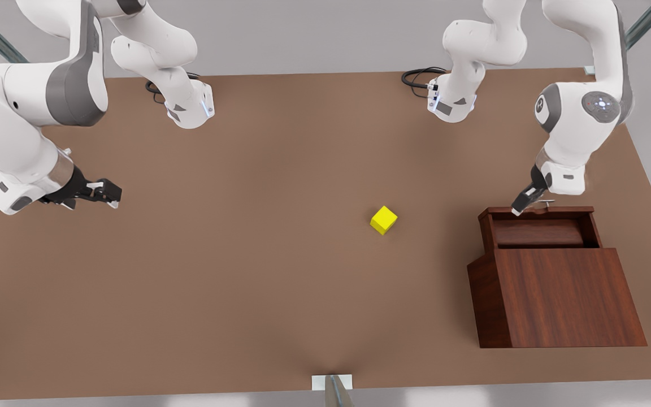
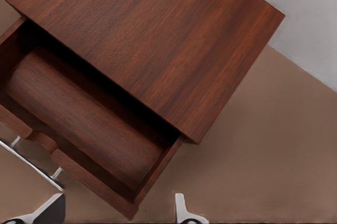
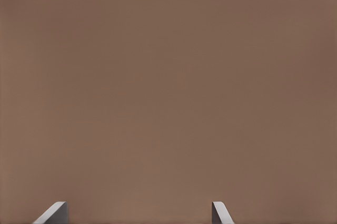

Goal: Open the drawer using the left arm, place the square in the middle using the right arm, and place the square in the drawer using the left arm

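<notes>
Drawer (image 1: 540, 232) pulled open, right of frame; left pincer (image 1: 520, 204) above its handle (image 2: 31, 163), fingers apart. Square (image 1: 383, 220) mid-worktop (image 1: 246, 254). Right pincer (image 1: 112, 195) far left, open, empty.

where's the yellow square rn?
In the front view, the square sits on the bare tabletop, slightly toward the front view's right of centre, apart from the open drawer farther right and touched by neither arm.
</notes>
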Robot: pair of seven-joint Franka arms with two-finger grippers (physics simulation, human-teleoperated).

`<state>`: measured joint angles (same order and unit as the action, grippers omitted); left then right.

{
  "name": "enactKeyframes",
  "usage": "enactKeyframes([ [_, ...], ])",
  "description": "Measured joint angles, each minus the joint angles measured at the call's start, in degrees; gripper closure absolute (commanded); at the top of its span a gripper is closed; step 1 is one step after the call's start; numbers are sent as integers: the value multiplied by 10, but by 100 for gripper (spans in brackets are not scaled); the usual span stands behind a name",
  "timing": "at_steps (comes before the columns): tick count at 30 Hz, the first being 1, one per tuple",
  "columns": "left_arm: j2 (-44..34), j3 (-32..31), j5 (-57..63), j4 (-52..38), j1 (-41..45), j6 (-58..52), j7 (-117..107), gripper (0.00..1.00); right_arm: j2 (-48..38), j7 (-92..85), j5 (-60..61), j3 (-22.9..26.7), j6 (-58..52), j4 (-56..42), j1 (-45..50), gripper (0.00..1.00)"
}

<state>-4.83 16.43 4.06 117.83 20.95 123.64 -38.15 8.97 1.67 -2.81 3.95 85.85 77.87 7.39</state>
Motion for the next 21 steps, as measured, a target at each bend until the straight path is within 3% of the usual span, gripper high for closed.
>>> enactKeyframes([
  [3, 96, -98, -20, -154, 19, -80, -2, 0, 0, 0, 1, 0, 0, 0, 0, 0],
  [5, 201, -155, -31, -288, 2, -125, 2, 0, 0, 0, 1, 0, 1, 0, -1, 0],
  [7, 287, -233, -37, -366, 10, -146, 50, 0, 0, 0, 1, 1, 1, -1, -1, 0],
  [12, 338, -244, -33, -371, 21, -123, 405, 0, 0, 1, 2, 1, 9, -1, -1, 0],
  [21, 442, -248, -1, -380, 78, -53, 408, 0, 1, 1, 2, 1, 10, -1, -1, 0],
])
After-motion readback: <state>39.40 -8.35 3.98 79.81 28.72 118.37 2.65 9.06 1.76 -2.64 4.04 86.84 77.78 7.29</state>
